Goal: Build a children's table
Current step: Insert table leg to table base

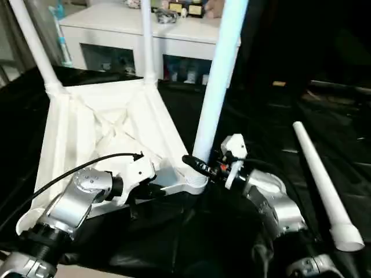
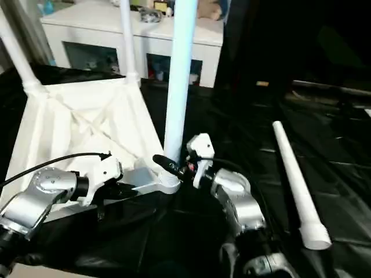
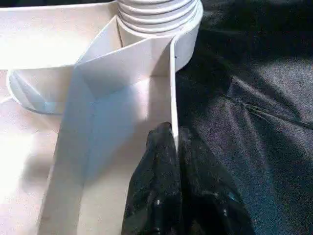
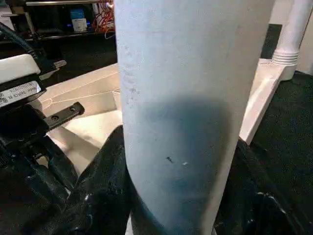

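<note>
Left eye view: leg (image 1: 215,87) stands roughly upright in right gripper (image 1: 200,166).

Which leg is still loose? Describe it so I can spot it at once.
Start from the upturned white tabletop on the black cloth, where three legs stand in corner sockets. To its right, past the right gripper, the loose leg lies flat on the cloth. It alone is lying down, apart from the tabletop.

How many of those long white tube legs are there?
4: three long white plastic tube legs stand in the upturned table's corners, far left, far middle, near; one lies loose on the black cloth, right.
</note>
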You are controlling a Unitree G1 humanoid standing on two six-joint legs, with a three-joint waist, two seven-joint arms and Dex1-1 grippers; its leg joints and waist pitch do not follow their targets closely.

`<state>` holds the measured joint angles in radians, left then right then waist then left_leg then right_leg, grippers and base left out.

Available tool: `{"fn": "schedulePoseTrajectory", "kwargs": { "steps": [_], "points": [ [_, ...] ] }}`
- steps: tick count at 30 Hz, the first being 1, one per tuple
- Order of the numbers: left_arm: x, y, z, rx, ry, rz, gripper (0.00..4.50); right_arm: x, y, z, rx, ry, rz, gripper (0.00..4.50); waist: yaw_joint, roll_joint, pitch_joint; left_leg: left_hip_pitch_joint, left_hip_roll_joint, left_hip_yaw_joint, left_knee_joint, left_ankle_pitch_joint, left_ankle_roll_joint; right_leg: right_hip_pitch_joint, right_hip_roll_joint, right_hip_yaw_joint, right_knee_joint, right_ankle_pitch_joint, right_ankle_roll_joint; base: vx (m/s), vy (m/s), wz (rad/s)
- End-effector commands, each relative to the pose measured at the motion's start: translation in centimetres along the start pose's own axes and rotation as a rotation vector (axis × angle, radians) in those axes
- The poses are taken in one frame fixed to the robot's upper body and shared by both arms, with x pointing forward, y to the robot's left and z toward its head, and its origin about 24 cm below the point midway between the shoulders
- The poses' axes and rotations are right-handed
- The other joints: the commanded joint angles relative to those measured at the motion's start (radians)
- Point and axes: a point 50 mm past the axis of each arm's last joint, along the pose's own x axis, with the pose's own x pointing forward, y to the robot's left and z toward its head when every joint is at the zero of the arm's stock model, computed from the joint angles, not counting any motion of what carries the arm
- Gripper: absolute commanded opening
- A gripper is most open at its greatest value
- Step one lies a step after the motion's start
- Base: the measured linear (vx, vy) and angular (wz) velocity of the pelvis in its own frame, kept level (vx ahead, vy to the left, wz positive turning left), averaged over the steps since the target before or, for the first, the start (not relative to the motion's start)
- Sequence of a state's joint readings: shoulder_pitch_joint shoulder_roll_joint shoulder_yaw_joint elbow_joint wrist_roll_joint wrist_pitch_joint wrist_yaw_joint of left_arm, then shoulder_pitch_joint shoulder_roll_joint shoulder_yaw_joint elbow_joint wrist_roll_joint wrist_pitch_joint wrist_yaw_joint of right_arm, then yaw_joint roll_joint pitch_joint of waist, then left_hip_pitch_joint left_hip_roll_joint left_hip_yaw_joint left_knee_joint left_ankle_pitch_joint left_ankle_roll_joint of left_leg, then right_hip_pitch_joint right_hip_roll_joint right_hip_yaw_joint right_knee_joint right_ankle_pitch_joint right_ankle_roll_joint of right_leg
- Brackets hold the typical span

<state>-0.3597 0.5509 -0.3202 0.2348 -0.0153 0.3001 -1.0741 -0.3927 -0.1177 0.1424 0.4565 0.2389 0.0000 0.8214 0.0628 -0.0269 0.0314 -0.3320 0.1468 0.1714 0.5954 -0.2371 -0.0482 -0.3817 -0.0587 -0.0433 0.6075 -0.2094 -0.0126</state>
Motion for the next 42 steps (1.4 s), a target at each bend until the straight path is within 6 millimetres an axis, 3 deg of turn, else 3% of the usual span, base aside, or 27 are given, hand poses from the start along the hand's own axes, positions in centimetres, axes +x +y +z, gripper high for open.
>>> {"fn": "schedulePoseTrajectory", "kwargs": {
  "steps": [1, 3, 5, 7, 8, 21, 23, 25, 26, 29, 32, 33, 34, 35, 36, 37, 38, 39, 40, 41, 42],
  "points": [
    [1.0, -1.0, -2.0, -0.044, 0.117, -0.061, 0.0, -0.6, 0.6, -2.9, 0.085, 0.139, 0.03, 1.83, -0.001, 0.018, -0.014, 0.002, 0.091, -0.053, -0.11, -0.408, -0.021, -0.003, -0.11, 0.069, -0.114, -0.604, -0.103, 0.0, 0.0, 0.0],
    [1.0, -0.9, -2.0, -0.047, 0.124, -0.06, 0.0, -0.7, 0.7, -3.0, 0.086, 0.144, 0.036, 1.83, -0.002, 0.017, -0.014, 0.0, 0.091, -0.052, -0.112, -0.401, -0.019, -0.001, -0.108, 0.069, -0.112, -0.575, -0.112, 0.0, 0.0, 0.0],
    [1.0, -0.8, -2.0, -0.05, 0.129, -0.059, 0.0, -0.9, 0.6, -3.2, 0.086, 0.149, 0.03, 1.83, -0.002, 0.025, -0.015, 0.001, 0.091, -0.05, -0.111, -0.394, -0.021, -0.002, -0.106, 0.069, -0.11, -0.538, -0.124, 0.0, 0.0, 0.0],
    [0.9, -0.7, -2.0, -0.051, 0.129, -0.06, 0.0, -0.9, 0.6, -3.3, 0.086, 0.15, 0.022, 1.83, -0.003, 0.02, -0.014, -0.001, 0.092, -0.049, -0.111, -0.389, -0.019, 0.002, -0.107, 0.069, -0.108, -0.522, -0.136, 0.0, 0.0, 0.0],
    [0.9, -0.7, -2.0, -0.051, 0.13, -0.062, 0.0, -0.9, 0.6, -3.3, 0.086, 0.15, 0.021, 1.83, -0.002, 0.025, -0.014, -0.001, 0.091, -0.05, -0.111, -0.391, -0.02, 0.002, -0.108, 0.07, -0.108, -0.525, -0.137, 0.0, 0.0, 0.0],
    [1.0, -0.9, -2.5, -0.068, 0.17, -0.078, 0.0, -0.8, 0.0, -3.6, 0.045, 0.168, -0.075, 1.83, -0.005, 0.03, -0.009, 0.005, 0.092, -0.055, -0.115, -0.437, -0.025, -0.008, -0.11, 0.069, -0.123, -0.645, -0.099, 0.0, 0.0, 0.0],
    [1.8, -0.8, -1.9, -0.091, 0.132, -0.026, 0.0, -0.5, -0.9, -4.0, 0.057, 0.178, -0.233, 1.83, -0.012, 0.028, -0.005, 0.008, 0.089, -0.057, -0.119, -0.463, -0.033, -0.01, -0.109, 0.064, -0.129, -0.682, -0.088, 0.0, 0.0, 0.0],
    [2.6, -0.8, -1.4, -0.114, 0.107, 0.01, 0.0, -0.2, -1.2, -4.3, 0.079, 0.185, -0.316, 1.83, -0.019, 0.028, -0.007, 0.005, 0.086, -0.063, -0.122, -0.469, -0.035, -0.002, -0.112, 0.057, -0.136, -0.724, -0.065, 0.0, 0.0, 0.0],
    [3.1, -0.9, -1.1, -0.131, 0.096, 0.027, 0.0, 0.0, -1.3, -4.4, 0.087, 0.193, -0.353, 1.83, -0.023, 0.031, -0.006, 0.012, 0.086, -0.062, -0.12, -0.478, -0.04, -0.007, -0.112, 0.053, -0.142, -0.735, -0.064, 0.0, 0.0, 0.0],
    [4.7, -1.1, -0.6, -0.171, 0.077, 0.094, 0.0, 0.8, -1.2, -4.9, 0.106, 0.216, -0.432, 1.83, -0.03, 0.032, -0.006, 0.012, 0.085, -0.063, -0.124, -0.499, -0.038, -0.007, -0.107, 0.049, -0.144, -0.707, -0.064, 0.0, 0.0, 0.0],
    [6.5, -1.2, 0.2, -0.219, 0.068, 0.176, 0.0, 1.9, -0.9, -5.1, 0.152, 0.223, -0.499, 1.83, -0.035, 0.032, -0.003, 0.032, 0.08, -0.063, -0.117, -0.562, -0.037, -0.02, -0.104, 0.038, -0.161, -0.749, -0.045, 0.0, 0.0, 0.0],
    [6.5, -1.2, 0.3, -0.221, 0.068, 0.177, 0.0, 1.9, -0.9, -5.1, 0.153, 0.223, -0.501, 1.83, -0.038, 0.036, -0.001, 0.035, 0.079, -0.065, -0.12, -0.589, -0.037, -0.02, -0.101, 0.029, -0.168, -0.758, -0.034, 0.0, 0.0, 0.0],
    [8.6, -1.7, 1.4, -0.26, 0.085, 0.22, 0.0, 3.1, -0.7, -5.4, 0.207, 0.248, -0.608, 1.83, -0.046, 0.04, 0.002, 0.037, 0.081, -0.069, -0.126, -0.629, -0.045, -0.018, -0.096, 0.019, -0.167, -0.74, -0.03, 0.0, 0.0, 0.0],
    [8.6, -1.7, 1.4, -0.26, 0.085, 0.22, 0.0, 3.1, -0.7, -5.4, 0.207, 0.248, -0.608, 1.83, -0.05, 0.044, 0.006, 0.042, 0.082, -0.071, -0.129, -0.669, -0.052, -0.018, -0.09, 0.005, -0.171, -0.725, -0.027, 0.0, 0.0, 0.0],
    [9.1, -1.9, 1.7, -0.268, 0.085, 0.222, 0.0, 3.4, -0.6, -5.4, 0.221, 0.254, -0.632, 1.83, -0.053, 0.045, 0.004, 0.042, 0.083, -0.075, -0.138, -0.722, -0.053, -0.002, -0.086, -0.013, -0.171, -0.676, -0.016, -0.03, 0.053, -0.05],
    [9.6, -2.1, 2.1, -0.278, 0.081, 0.226, 0.0, 3.7, -0.5, -5.5, 0.249, 0.255, -0.659, 1.83, -0.055, 0.042, 0.004, 0.036, 0.085, -0.076, -0.146, -0.737, -0.052, 0.007, -0.087, -0.016, -0.165, -0.653, -0.016, -0.02, 0.051, -0.04],
    [10.0, -2.3, 2.5, -0.282, 0.075, 0.223, 0.0, 3.9, -0.5, -5.5, 0.264, 0.26, -0.68, 1.83, -0.049, 0.055, 0.003, 0.032, 0.092, -0.075, -0.165, -0.775, -0.055, 0.02, -0.084, -0.019, -0.15, -0.595, -0.023, -0.02, 0.051, -0.04],
    [10.5, -2.4, 3.0, -0.287, 0.071, 0.226, 0.0, 4.2, -0.5, -5.4, 0.27, 0.268, -0.703, 1.83, -0.044, 0.055, 0.007, 0.024, 0.1, -0.06, -0.195, -0.823, -0.057, 0.032, -0.066, -0.032, -0.126, -0.518, -0.035, 0.0, 0.0, 0.0],
    [10.9, -2.5, 3.5, -0.289, 0.069, 0.23, 0.0, 4.4, -0.5, -5.4, 0.283, 0.274, -0.722, 1.83, -0.014, 0.07, 0.003, -0.03, 0.122, -0.032, -0.263, -0.884, -0.058, 0.09, -0.045, -0.04, 0.003, -0.351, -0.058, -0.066, 0.001, 0.17],
    [10.9, -2.5, 3.6, -0.29, 0.067, 0.232, 0.0, 4.4, -0.5, -5.4, 0.28, 0.275, -0.723, 1.83, 0.011, 0.059, 0.009, -0.079, 0.131, -0.01, -0.298, -0.922, -0.052, 0.118, -0.034, -0.035, 0.079, -0.256, -0.044, -0.066, 0.001, 0.17],
    [11.0, -2.5, 3.7, -0.291, 0.066, 0.234, 0.0, 4.5, -0.5, -5.4, 0.277, 0.277, -0.725, 1.83, 0.057, 0.032, -0.005, -0.028, 0.103, 0.043, -0.271, -0.779, -0.018, 0.065, -0.043, 0.017, 0.065, -0.308, -0.022, -0.009, -0.062, 0.27]
  ]
}}
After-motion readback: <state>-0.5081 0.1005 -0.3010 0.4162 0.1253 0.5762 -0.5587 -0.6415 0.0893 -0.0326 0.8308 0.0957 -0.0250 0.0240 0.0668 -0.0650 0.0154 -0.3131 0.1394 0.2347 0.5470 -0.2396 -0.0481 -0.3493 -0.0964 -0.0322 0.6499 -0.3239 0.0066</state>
